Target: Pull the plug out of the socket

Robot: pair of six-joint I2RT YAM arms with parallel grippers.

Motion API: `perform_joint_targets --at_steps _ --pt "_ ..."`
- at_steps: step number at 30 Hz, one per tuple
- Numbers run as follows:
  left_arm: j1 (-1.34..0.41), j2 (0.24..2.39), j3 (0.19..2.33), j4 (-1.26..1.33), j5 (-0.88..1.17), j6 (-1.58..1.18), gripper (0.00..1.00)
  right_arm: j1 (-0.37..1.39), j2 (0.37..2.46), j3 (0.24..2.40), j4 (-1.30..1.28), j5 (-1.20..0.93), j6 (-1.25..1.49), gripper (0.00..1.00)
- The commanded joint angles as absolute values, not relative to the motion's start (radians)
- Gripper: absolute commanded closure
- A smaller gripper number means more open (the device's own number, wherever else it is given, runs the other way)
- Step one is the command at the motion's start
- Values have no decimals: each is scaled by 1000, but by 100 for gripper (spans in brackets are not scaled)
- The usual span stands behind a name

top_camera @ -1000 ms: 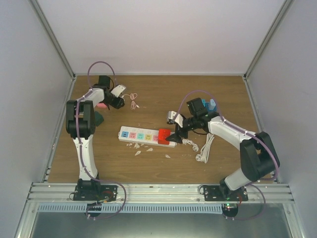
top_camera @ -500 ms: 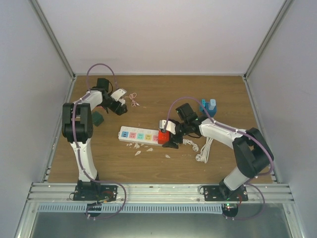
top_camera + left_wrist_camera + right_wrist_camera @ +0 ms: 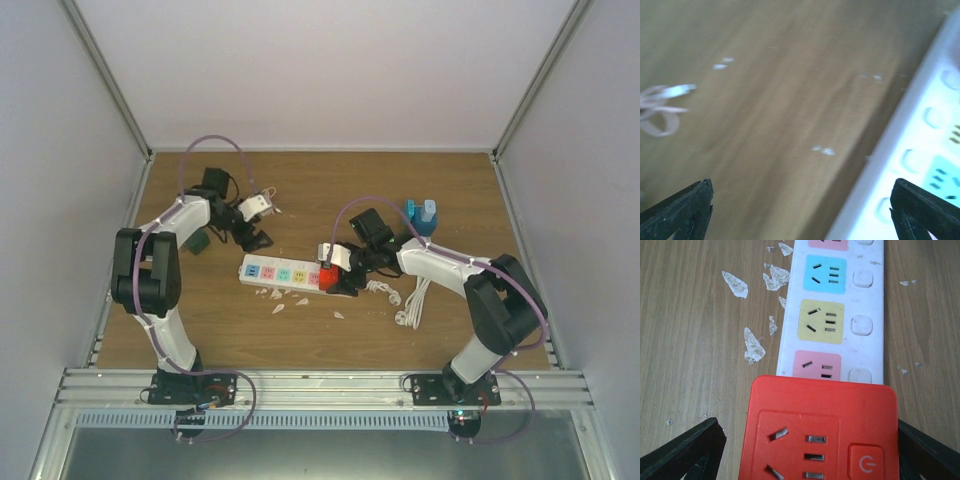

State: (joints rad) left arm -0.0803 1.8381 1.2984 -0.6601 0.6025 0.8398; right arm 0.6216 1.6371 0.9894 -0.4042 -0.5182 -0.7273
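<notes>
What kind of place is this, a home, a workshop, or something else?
Probably a lab robot test cell: plain white walls box in a wooden table, a left arm and a right arm are bolted to a rail at its near edge, and a power strip lies on it.

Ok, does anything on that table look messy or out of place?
Yes: white flakes lie scattered on the wooden table along one side of the power strip, like torn or chipped scraps. What they are, I cannot tell.
</notes>
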Motion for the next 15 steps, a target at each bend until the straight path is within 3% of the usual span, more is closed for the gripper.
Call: perform_joint_targets --at_steps 1,9,15 --pt "-180 1784 1232 -648 658 855 3 643 1654 1009 -413 -504 -739 16" --pt "-327 1843 1189 -563 604 788 4 648 1644 1014 -411 -504 -727 30" --pt "-398 1863 1165 -525 541 785 5 649 1629 1014 -414 -515 -726 36"
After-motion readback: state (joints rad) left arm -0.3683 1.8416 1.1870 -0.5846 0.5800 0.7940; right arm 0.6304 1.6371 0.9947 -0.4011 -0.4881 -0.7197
